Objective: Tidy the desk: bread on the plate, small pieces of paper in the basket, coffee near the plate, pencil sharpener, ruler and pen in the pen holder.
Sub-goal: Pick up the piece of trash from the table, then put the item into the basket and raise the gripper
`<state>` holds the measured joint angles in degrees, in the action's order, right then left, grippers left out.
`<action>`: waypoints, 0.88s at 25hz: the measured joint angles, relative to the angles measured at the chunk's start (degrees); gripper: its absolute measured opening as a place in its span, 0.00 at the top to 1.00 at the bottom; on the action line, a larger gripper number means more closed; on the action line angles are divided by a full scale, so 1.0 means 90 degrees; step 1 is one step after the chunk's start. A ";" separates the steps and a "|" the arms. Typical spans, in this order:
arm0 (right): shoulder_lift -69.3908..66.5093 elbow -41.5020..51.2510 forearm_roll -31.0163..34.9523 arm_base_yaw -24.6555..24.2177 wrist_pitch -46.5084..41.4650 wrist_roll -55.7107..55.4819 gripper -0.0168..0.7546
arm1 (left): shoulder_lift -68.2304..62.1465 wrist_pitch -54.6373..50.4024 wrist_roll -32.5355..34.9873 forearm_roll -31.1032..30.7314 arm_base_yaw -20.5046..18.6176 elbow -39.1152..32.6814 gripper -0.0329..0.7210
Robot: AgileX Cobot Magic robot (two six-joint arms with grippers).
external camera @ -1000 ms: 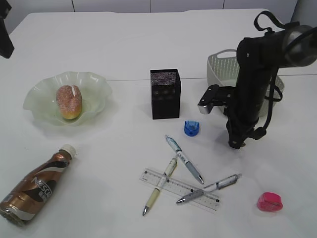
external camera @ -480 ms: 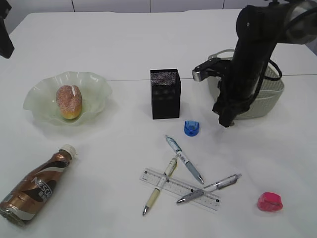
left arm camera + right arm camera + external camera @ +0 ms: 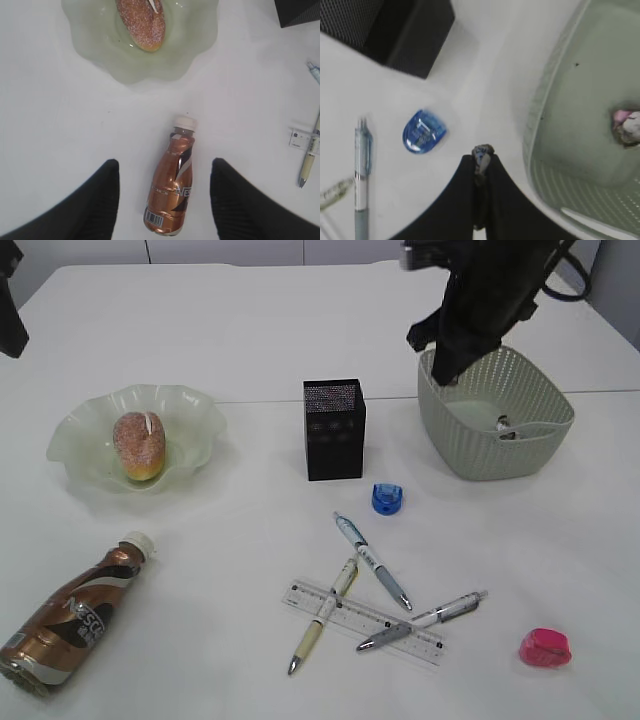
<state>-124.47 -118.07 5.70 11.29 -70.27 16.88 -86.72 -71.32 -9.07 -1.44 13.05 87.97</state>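
Note:
My right gripper (image 3: 481, 159) is shut on a small crumpled piece of paper (image 3: 482, 151), high above the table just left of the grey basket (image 3: 555, 125). In the exterior view it hangs over the basket's (image 3: 470, 462) left rim. Another scrap (image 3: 505, 425) lies inside. My left gripper (image 3: 165, 167) stands open above the lying coffee bottle (image 3: 172, 187), not touching it. The bread (image 3: 138, 445) rests on the green plate (image 3: 85, 430). Three pens (image 3: 372, 561) and a clear ruler (image 3: 400, 632) lie crossed before the black pen holder (image 3: 334, 428). A blue sharpener (image 3: 387, 499) sits nearby.
A pink sharpener (image 3: 545, 647) lies at the front right. The coffee bottle (image 3: 75, 610) lies at the front left, below the plate. A dark part of the left arm (image 3: 8, 310) shows at the left edge.
My right arm has lifted from beside the blue sharpener and travelled back and up to the basket's left rim, still shut on the paper. The left gripper has not moved.

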 joint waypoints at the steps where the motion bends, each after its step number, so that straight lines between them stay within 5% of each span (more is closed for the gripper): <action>1: 0.0000 -0.0192 -0.0067 0.0000 0.0000 -0.0229 0.95 | 0.0000 0.0000 0.0000 0.0000 0.0000 0.0000 0.40; 11: 0.0011 -0.0788 -0.1900 -0.0013 -0.0078 -0.2273 0.95 | 0.0000 0.0000 0.0000 0.0160 0.0000 0.0000 0.40; 22: -0.0288 -0.0801 -0.1964 -0.0517 -0.0028 -0.2893 0.95 | 0.0000 0.0000 0.0000 0.0435 0.0000 0.0000 0.40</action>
<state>-127.06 -125.27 -11.98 6.64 -70.52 -9.15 -86.72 -71.32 -9.07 2.47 13.05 87.97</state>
